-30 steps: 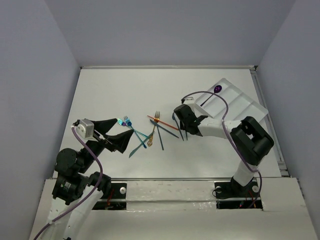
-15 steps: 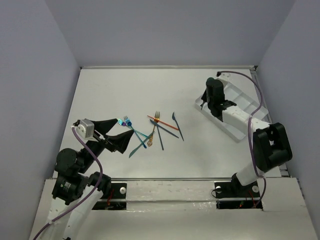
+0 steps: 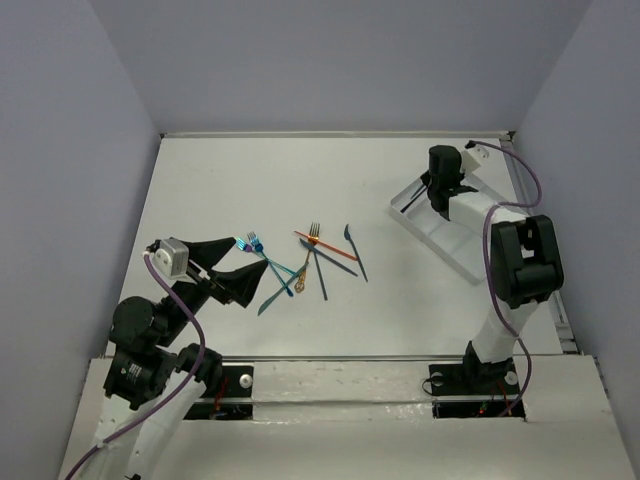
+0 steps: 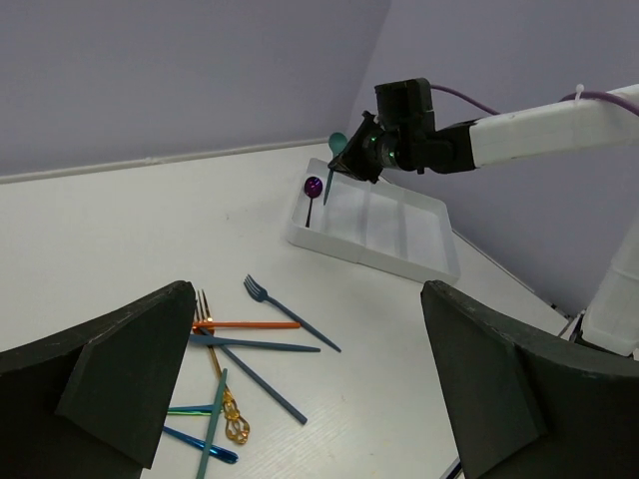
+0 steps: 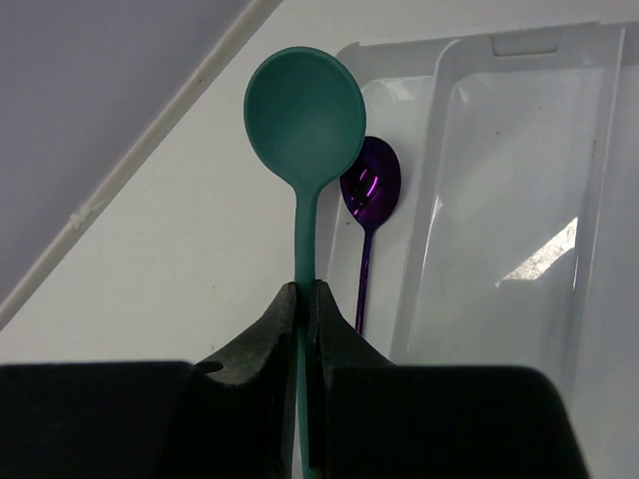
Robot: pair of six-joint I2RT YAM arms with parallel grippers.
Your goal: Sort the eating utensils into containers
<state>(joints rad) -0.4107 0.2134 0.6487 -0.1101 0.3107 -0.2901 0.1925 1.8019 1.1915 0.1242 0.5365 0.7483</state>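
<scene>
Right gripper (image 5: pixel 306 299) clamped on teal spoon (image 5: pixel 305 110) handle, bowl up, over edge of tray (image 5: pixel 424 249) end compartment w/ purple spoon (image 5: pixel 371 185) inside. Line handle w/ slot, go low, then release so it lands beside purple, not on divider. Left gripper (image 4: pixel 308 389) wide open, empty, near loose utensils (image 3: pixel 310 262) on tabletop (image 3: pixel 230 190)

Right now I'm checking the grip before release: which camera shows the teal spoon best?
Right wrist: the teal spoon fills the frame, handle pinched in the right gripper. Left wrist shows it small and distant; in top external I cannot make it out.
</scene>
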